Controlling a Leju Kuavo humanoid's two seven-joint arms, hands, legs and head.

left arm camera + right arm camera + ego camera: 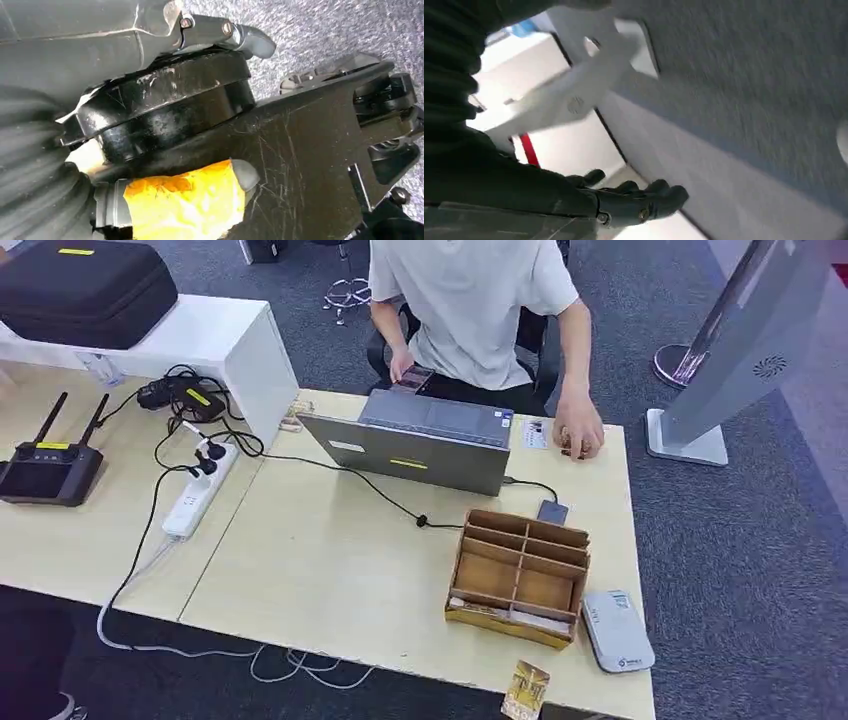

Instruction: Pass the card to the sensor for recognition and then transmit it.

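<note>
A card (527,690) with a gold pattern lies at the table's front edge, sticking out a little over it. Just to its right and farther back lies the white sensor pad (617,630), flat on the wooden table (330,570). My right hand (634,202) hangs beside the table above grey carpet, its dark fingers (664,194) loosely extended with nothing between them; this view is blurred. My left hand (200,150) hangs low, its yellow-taped thumb (190,200) apart from a dark finger (250,40), and it holds nothing.
A wooden divided organizer (520,575) stands behind the card. Behind that is a grey laptop (420,445) with a seated person (470,310) whose hand (578,435) rests on the table. A power strip (200,495), a remote controller (45,465) and cables lie left. A white stand (745,360) stands right.
</note>
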